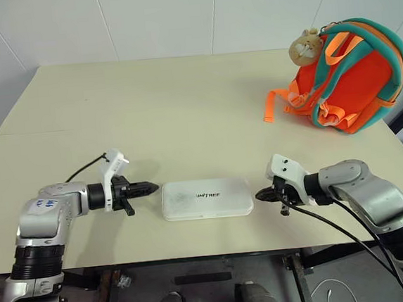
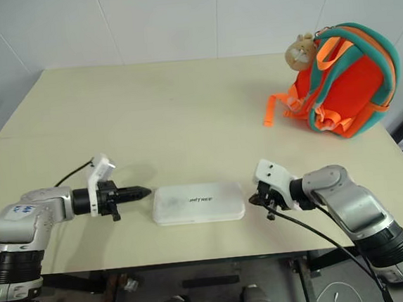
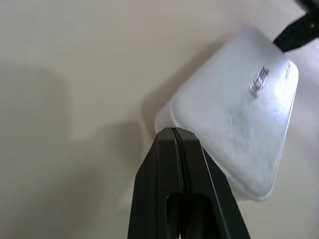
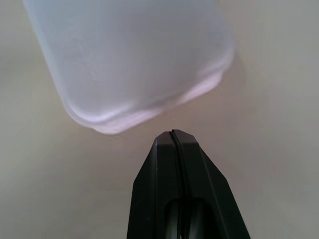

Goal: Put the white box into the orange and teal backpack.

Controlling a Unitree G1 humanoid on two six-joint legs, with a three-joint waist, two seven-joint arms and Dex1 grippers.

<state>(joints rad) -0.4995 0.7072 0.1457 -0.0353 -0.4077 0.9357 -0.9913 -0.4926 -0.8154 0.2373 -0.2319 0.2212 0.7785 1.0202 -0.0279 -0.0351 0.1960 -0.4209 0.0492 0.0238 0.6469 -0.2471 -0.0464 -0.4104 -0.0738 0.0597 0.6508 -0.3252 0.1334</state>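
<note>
The box (image 1: 206,198) lies flat near the front edge of the table (image 1: 184,110). The left gripper (image 1: 150,189) points at its left end and the right gripper (image 1: 261,196) at its right end. Both have their fingers pressed together and hold nothing. If they squeeze the ends unevenly, I think the smooth box could slip, spin or slide off the near edge. The backpack (image 1: 347,75) stands far off at the right, so the box might drop on the way.

The only lettering legible here is a small dark word, apparently "UNITREE", printed on top of the white box (image 1: 206,198), while blue markings on the left arm (image 1: 45,204) near its elbow are too small to read.
</note>
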